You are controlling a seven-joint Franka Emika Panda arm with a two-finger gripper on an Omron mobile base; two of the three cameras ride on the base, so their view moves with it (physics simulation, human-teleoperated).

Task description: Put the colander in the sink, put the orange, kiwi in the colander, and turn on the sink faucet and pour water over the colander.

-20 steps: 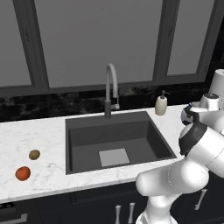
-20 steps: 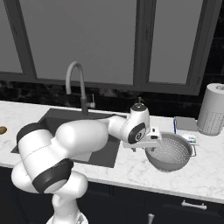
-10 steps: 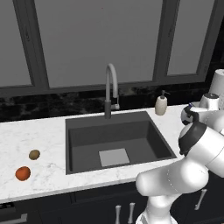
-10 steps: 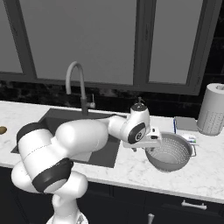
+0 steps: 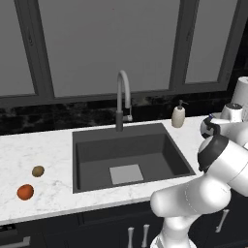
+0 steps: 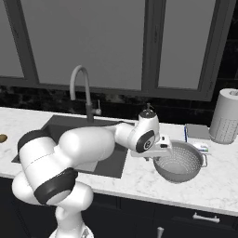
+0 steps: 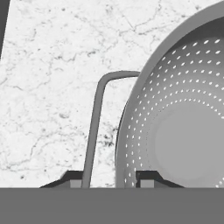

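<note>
In the left base view, the large rectangular dark grey sink [image 5: 128,155] sits in the white marble counter [image 5: 36,145], its pale square drain plate near the basin's middle. The tall grey gooseneck faucet [image 5: 122,99] rises at the sink's twelve o'clock edge. A cream soap dispenser bottle [image 5: 178,115] stands on the counter at about two o'clock from the basin. Well apart from the sink, toward nine o'clock, lie the small oval olive-brown kiwi [image 5: 38,171] and, near it at about seven o'clock from it, the small round orange-red orange [image 5: 25,192]. The two fruits do not touch.

In the right base view, the round silver-grey perforated metal colander [image 6: 180,161] sits on the counter at three o'clock from the sink, outside the basin. The gripper [image 6: 163,149] is at the colander's nine o'clock rim, right against it. A white paper towel roll [image 6: 226,116] stands at about one o'clock from the colander, and a flat grey pad [image 6: 197,131] lies at its twelve o'clock. The kiwi shows as a sliver at the picture's left edge.

In the hand view, the two dark fingertips [image 7: 73,180] straddle the colander's thin looped side handle and its rim: one tip is outside the handle wire, the other inside the bowl wall. The jaws are drawn in close, clamped on the colander's edge at its handle. The pierced bowl opens toward three o'clock, with bare marble toward nine o'clock.
</note>
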